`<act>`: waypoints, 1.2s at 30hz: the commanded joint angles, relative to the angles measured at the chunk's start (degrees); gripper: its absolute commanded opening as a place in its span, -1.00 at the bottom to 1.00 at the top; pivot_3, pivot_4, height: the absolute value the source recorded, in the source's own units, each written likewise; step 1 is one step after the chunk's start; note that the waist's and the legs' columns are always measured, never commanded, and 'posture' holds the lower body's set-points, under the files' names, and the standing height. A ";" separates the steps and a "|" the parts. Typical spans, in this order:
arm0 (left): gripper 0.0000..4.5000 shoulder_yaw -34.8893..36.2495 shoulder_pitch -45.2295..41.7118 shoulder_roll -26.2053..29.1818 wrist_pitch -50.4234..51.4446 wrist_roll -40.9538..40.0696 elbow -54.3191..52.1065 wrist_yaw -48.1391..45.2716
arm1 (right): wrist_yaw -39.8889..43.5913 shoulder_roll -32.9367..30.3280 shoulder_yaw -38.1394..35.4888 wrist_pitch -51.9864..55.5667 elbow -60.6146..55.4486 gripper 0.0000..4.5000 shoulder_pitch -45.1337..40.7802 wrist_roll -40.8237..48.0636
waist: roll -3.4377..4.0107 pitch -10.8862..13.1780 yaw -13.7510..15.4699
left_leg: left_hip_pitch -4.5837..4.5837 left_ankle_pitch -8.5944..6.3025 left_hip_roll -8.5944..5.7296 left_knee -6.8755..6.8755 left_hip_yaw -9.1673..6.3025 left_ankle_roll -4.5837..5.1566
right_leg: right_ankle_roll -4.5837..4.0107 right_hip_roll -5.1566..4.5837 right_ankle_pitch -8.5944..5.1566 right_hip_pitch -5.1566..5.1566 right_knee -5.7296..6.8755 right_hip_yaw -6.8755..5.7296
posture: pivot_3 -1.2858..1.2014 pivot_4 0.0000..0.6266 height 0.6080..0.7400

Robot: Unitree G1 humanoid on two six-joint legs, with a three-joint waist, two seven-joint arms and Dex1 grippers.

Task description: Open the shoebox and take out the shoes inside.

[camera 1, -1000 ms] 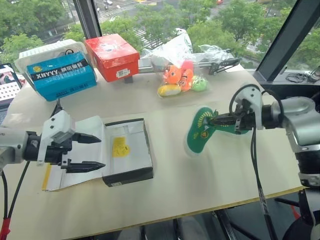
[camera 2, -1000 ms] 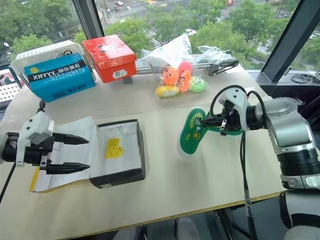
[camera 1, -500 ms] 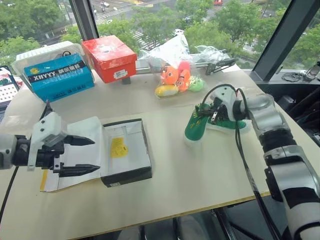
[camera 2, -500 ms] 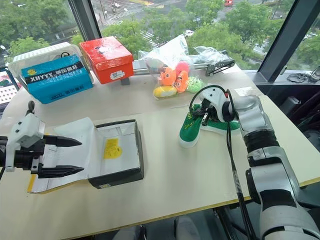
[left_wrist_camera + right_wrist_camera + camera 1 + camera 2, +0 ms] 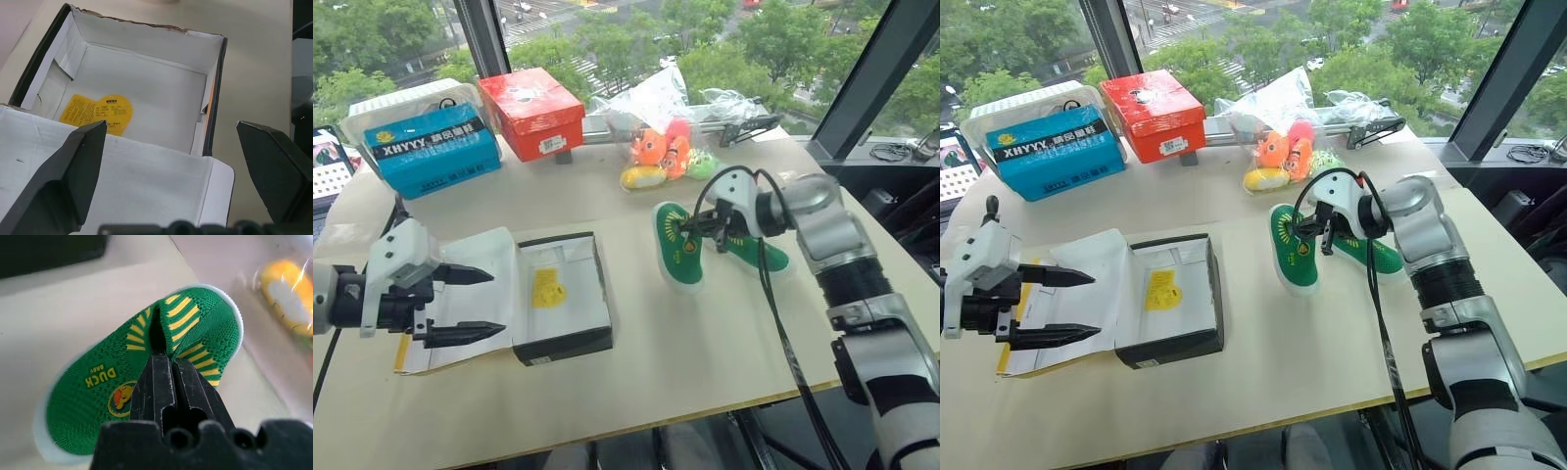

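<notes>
The shoebox [image 5: 563, 299] lies open on the table's left side, black base with a white inside holding a yellow tag [image 5: 98, 112]; its lid [image 5: 475, 294] is folded out flat to the left. My left gripper [image 5: 497, 302] hovers open over that lid, pointing at the box. My right gripper [image 5: 693, 225] is shut on the collar of one green shoe [image 5: 676, 247], which is tilted with its upper facing me; the right wrist view shows that shoe [image 5: 98, 387] pinched between my fingers [image 5: 156, 377]. The other green shoe [image 5: 761, 255] lies on the table just right of it.
Along the far edge stand a blue box lettered XHYYY [image 5: 433, 147], a red box [image 5: 533, 110] and plush toys in clear plastic [image 5: 666, 157]. Bare tabletop [image 5: 705, 343] stretches between the shoebox and the shoes down to the front edge.
My right gripper carried the held shoe left, away from the other shoe, and rolled it so its upper faces me. The left gripper stayed where it was, still open.
</notes>
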 commanded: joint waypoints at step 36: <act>1.00 29.76 6.91 -42.12 -18.43 2.50 4.67 53.33 | -41.06 13.46 -24.10 -0.89 -49.85 0.99 54.78 8.34 | -0.31 -0.56 2.34 | 0.67 -0.12 -0.04 0.16 0.08 0.14 | 0.19 -0.08 0.13 0.79 -0.19 0.09 | 0.03 -0.52 1.00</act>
